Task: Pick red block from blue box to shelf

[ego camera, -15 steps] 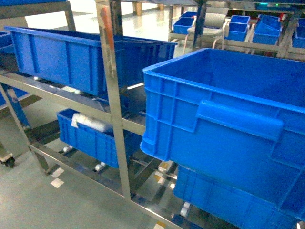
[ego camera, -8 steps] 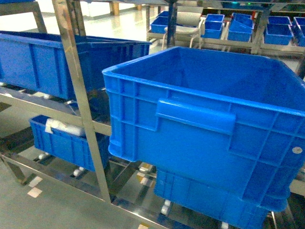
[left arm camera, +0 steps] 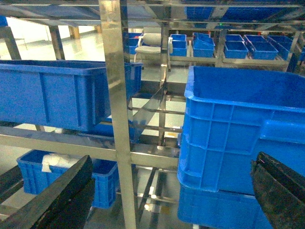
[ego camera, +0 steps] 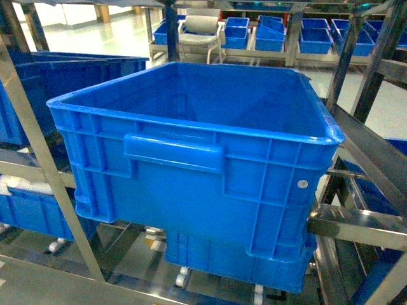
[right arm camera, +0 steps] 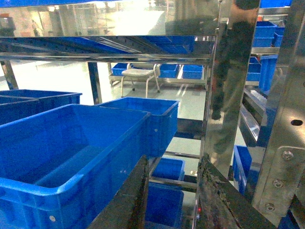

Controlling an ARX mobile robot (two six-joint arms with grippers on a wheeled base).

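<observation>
Panning rightward since the earlier frames, the head camera had brought the big ribbed blue crate (ego camera: 191,159) to centre, its visible interior bare. Neither red block nor turquoise box showed anywhere. Left gripper (left arm camera: 167,191) stood spread wide; right gripper (right arm camera: 174,200) was nearly closed, empty, beside the steel rack upright (right arm camera: 224,90).

The head view is swinging right: the big ribbed blue crate (ego camera: 191,171) slides from the right edge to dead centre, the steel upright (ego camera: 48,171) drifts off to the far left, and the rack's right-hand rails (ego camera: 356,225) come into sight.
</observation>
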